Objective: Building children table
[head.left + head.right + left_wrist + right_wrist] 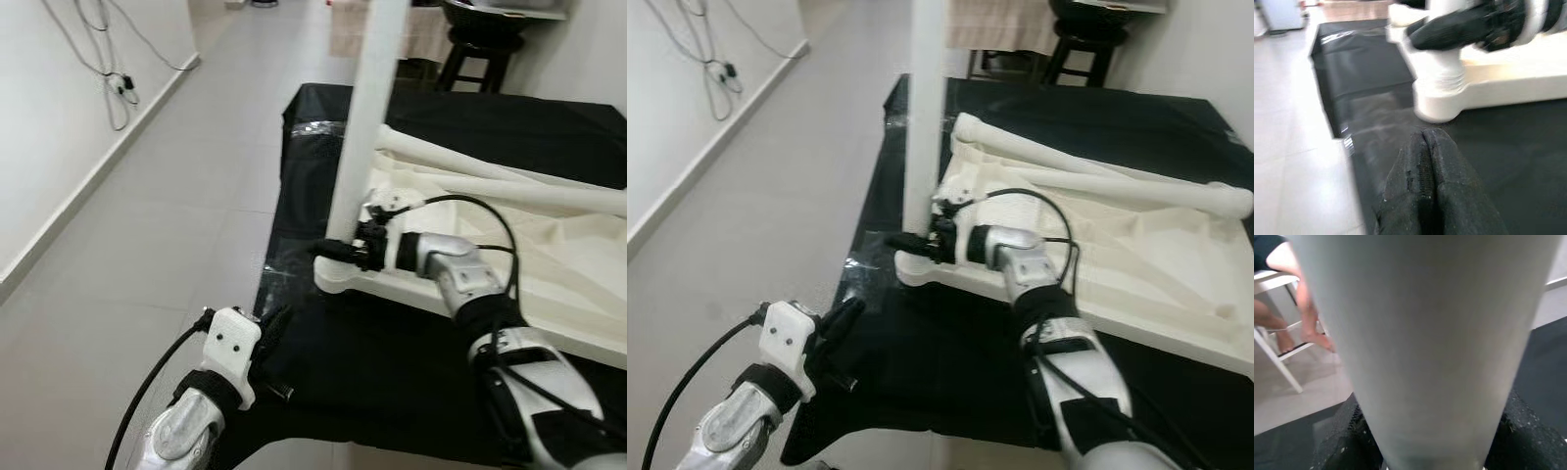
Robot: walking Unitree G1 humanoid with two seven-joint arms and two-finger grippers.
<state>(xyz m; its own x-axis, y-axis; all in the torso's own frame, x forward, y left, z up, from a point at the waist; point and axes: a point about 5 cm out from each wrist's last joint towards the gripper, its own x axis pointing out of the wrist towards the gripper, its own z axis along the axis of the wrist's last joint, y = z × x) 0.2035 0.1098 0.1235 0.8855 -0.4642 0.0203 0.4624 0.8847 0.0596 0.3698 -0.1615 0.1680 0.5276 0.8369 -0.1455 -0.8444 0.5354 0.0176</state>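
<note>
— Where is the table right now?

— The white tabletop (1136, 264) lies flat, underside up, on a black cloth (392, 362) spread over a raised work table. One white leg (364, 127) stands upright at the corner nearest the robot's left, seated in a round socket (1442, 100). Two loose legs (1097, 171) lie across the far part of the panel.

— And the right gripper (338, 251)?

— It is at the base of the upright leg, just above the socket, its black fingers (1339, 440) on either side of the leg — closed around it. From the wrist camera the leg is a pale column up close, with a black finger showing on each side at the bottom.

— The left one?

— The left gripper (1425, 171) hovers low over the cloth, near the socket corner but apart from it. Its two fingers are pressed together, holding nothing.

— Anyone else around?

— A person's bare foot (1320, 339) rests on the rung of a white stool (1276, 352) beyond the leg. A dark stool (480, 49) stands past the cloth, and cables (108, 59) hang on the left wall.
</note>
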